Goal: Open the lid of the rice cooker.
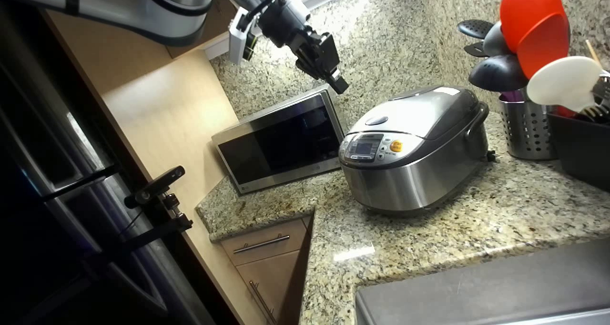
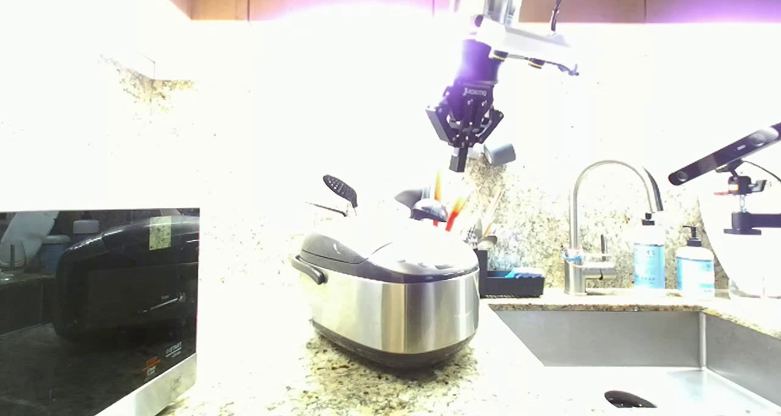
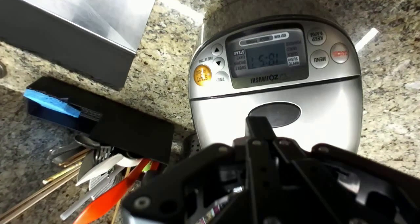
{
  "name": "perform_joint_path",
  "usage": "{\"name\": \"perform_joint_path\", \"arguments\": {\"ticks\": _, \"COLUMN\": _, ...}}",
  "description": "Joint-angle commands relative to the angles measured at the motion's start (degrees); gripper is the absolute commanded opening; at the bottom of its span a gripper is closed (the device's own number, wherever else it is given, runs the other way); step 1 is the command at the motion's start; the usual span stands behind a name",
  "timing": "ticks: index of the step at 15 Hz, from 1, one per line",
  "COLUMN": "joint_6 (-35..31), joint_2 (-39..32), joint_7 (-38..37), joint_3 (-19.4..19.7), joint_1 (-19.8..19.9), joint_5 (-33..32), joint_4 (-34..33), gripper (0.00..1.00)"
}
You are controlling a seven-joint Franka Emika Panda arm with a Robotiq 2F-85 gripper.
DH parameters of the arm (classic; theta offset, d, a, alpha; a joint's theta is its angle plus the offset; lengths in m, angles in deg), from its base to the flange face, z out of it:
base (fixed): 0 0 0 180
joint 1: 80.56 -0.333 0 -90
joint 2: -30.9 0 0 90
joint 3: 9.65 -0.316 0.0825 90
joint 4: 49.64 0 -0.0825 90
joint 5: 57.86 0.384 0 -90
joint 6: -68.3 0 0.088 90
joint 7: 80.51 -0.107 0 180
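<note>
The silver-grey rice cooker point(image 1: 410, 184) stands on the granite counter; it shows in an exterior view point(image 2: 396, 312) and from above in the wrist view point(image 3: 259, 27). Its domed lid point(image 1: 405, 115) is down on the cooker. A dark oval button point(image 1: 376, 120) sits at the lid's front, behind the control panel; it also shows in the wrist view point(image 3: 282, 114). My gripper point(image 1: 338, 84) is shut, its dark tips together and pointing down. It hangs above the cooker with a gap, in both exterior views point(image 2: 459, 160). In the wrist view the tips point(image 3: 261, 127) overlap the button's edge.
A silver microwave point(image 1: 281, 144) stands beside the cooker. A perforated metal utensil holder point(image 1: 529, 129) and a black caddy point(image 1: 581, 148) with utensils stand on its other side. A sink point(image 2: 610, 337) with a faucet point(image 2: 573, 233) is cut into the counter.
</note>
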Motion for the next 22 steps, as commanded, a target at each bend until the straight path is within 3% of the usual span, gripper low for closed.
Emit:
{"name": "perform_joint_path", "arguments": {"ticks": 1, "joint_6": 3.5, "joint_2": -4.0, "joint_7": 0.7, "joint_3": 1.4, "joint_1": -1.2, "joint_5": 0.5, "joint_4": -5.2, "gripper": 0.0}}
{"name": "perform_joint_path", "arguments": {"ticks": 11, "joint_6": 2.9, "joint_2": -5.4, "joint_7": 1.6, "joint_3": 1.2, "joint_1": -1.5, "joint_5": 1.5, "joint_4": -5.7, "gripper": 0.0}}
{"name": "perform_joint_path", "arguments": {"ticks": 22, "joint_6": 3.4, "joint_2": -12.9, "joint_7": -0.9, "joint_3": 2.7, "joint_1": -2.6, "joint_5": 0.8, "joint_4": -13.8, "gripper": 0.0}}
